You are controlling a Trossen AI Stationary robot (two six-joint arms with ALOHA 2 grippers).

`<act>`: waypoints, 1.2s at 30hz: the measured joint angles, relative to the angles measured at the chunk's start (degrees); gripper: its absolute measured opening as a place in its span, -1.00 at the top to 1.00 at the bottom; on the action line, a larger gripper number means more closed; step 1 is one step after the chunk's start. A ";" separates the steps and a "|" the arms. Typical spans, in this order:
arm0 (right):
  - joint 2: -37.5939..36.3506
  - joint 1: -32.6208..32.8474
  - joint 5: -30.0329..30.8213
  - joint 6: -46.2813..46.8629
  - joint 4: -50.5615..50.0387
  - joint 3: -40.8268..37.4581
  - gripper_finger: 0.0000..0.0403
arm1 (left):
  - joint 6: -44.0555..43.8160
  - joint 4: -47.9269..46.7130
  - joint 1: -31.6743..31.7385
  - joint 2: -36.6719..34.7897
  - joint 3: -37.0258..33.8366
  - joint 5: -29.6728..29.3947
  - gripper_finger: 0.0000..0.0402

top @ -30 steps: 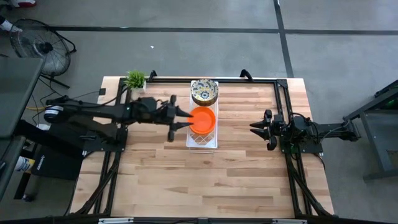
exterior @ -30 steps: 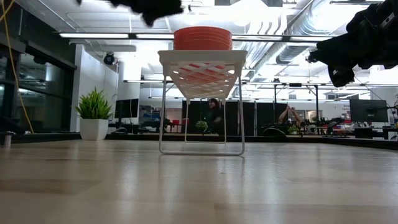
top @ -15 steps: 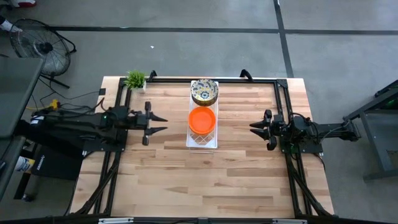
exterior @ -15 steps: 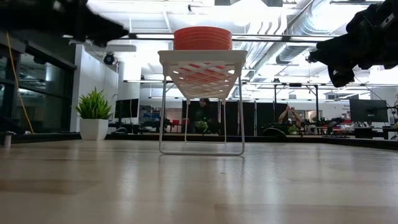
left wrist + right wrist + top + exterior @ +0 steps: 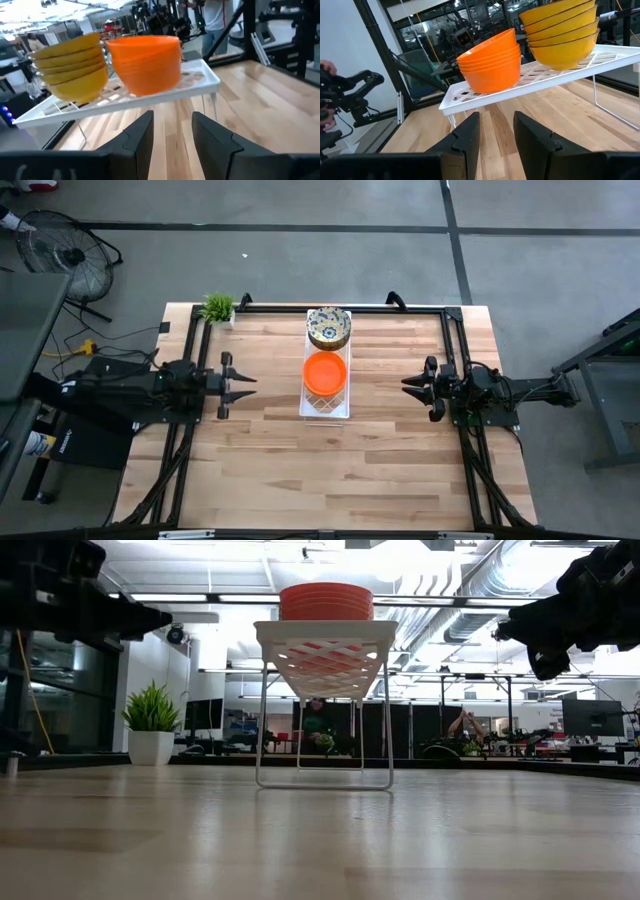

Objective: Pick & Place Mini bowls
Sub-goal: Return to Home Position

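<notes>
I see a wood-plank table w/ a white wire rack standing on it, centre-back. Small green potted plant at the back-left corner, well apart from the rack. Floor fan off the table on grey concrete. Low cam: a person in the bkgd room, seen between the rack's legs.

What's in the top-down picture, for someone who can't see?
A white rack on the wooden table holds stacked orange bowls and patterned bowls. The left gripper and right gripper hover on either side, open and empty.
</notes>
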 joint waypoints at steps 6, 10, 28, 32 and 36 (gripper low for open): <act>0.00 0.01 -0.02 0.00 -0.05 0.00 0.47 | 6.94 -5.22 0.00 -5.29 -0.50 -0.03 0.35; 0.00 0.02 -0.02 0.00 -0.09 -0.01 0.47 | 10.33 -9.78 0.00 -8.21 -0.52 -0.68 0.35; 0.00 0.02 -0.02 -0.01 -0.15 -0.01 0.47 | 10.09 -15.42 0.00 -10.47 -0.41 -1.04 0.35; 0.00 0.02 -0.02 -0.02 -0.16 -0.02 0.47 | 10.07 -15.48 0.00 -10.47 -0.41 -1.08 0.35; 0.00 0.02 -0.02 0.00 -0.17 -0.02 0.47 | 10.07 -15.54 0.00 -10.47 -0.41 -1.10 0.35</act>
